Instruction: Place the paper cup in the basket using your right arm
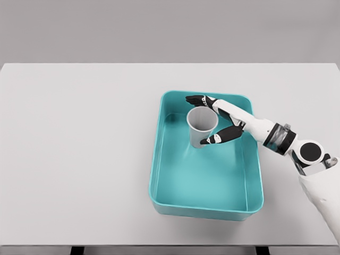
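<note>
Right hand (220, 119) is open around the paper cup (202, 126): dark fingers (197, 99) reach straight past its far side and the thumb is at the near side, so the cup looks let go. Going from left to right, the white table (79, 149) comes first, then the teal basket (154, 175), then the cup, upright with its mouth up, over the far part of the basket's inside. I cannot tell if its bottom touches the floor of the basket. I judge the placing step is almost finished. Next move calls for lifting away without tipping the cup.
</note>
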Tool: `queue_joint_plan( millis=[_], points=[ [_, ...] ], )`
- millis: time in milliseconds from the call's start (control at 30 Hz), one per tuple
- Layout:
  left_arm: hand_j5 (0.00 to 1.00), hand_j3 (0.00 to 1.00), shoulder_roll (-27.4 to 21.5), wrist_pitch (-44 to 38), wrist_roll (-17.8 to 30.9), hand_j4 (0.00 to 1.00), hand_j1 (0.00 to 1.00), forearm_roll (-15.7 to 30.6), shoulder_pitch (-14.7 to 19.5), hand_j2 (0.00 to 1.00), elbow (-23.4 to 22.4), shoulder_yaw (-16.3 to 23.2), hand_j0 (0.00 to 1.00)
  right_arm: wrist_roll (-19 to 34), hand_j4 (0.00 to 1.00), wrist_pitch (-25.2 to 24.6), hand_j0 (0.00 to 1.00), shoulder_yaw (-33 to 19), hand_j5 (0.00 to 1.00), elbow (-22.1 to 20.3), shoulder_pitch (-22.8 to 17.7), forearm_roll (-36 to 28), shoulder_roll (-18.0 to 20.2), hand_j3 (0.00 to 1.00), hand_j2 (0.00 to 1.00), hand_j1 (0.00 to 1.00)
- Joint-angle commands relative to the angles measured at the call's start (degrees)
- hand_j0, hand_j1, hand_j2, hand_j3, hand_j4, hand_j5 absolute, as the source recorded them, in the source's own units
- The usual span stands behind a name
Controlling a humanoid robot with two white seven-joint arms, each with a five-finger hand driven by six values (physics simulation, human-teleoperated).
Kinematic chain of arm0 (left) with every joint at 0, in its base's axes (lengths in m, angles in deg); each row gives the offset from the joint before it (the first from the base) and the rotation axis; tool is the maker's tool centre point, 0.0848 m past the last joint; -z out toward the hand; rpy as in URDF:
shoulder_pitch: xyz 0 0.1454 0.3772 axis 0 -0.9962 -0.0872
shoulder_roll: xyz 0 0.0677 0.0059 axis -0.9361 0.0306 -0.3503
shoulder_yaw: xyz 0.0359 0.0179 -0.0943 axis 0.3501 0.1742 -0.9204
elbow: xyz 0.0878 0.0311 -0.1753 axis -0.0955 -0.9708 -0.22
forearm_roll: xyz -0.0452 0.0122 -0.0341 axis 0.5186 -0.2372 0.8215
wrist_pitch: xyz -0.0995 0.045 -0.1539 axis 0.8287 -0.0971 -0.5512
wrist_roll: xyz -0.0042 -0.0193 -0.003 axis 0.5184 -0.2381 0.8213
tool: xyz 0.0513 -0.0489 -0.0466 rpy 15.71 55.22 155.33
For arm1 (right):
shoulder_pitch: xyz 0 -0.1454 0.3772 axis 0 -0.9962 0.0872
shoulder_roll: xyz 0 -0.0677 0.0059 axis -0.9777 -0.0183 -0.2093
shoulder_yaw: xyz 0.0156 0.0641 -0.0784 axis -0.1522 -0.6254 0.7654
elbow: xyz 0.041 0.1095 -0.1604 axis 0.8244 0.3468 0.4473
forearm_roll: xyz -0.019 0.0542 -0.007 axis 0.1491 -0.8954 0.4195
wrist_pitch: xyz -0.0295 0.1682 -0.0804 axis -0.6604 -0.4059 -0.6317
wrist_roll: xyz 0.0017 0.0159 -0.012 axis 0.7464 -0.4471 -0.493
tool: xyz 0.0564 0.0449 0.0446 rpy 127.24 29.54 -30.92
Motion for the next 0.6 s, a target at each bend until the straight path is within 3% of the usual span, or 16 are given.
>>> queue_joint_plan(
  millis=[0,433,567],
  points=[
    [1.00,1.00,0.00,0.00,0.01,1.00,1.00,-0.01,0.00,1.00,-0.01,0.01,1.00,-0.01,0.98,-0.15,0.98,-0.09,0.98,-0.16,0.00,-0.37,0.16,0.98,0.98,0.98],
    [1.00,1.00,0.00,0.00,0.01,1.00,1.00,0.07,0.00,1.00,-0.01,0.01,1.00,-0.01,0.98,-0.24,0.98,-0.36,0.98,-1.12,0.18,-0.37,0.60,0.98,0.98,0.98],
    [1.00,1.00,0.00,0.00,0.01,1.00,1.00,0.07,-0.09,1.00,-0.01,0.01,1.00,-0.01,0.98,-0.59,0.98,-0.44,0.98,-3.32,0.00,-0.63,1.12,0.98,0.98,0.98]
  ],
)
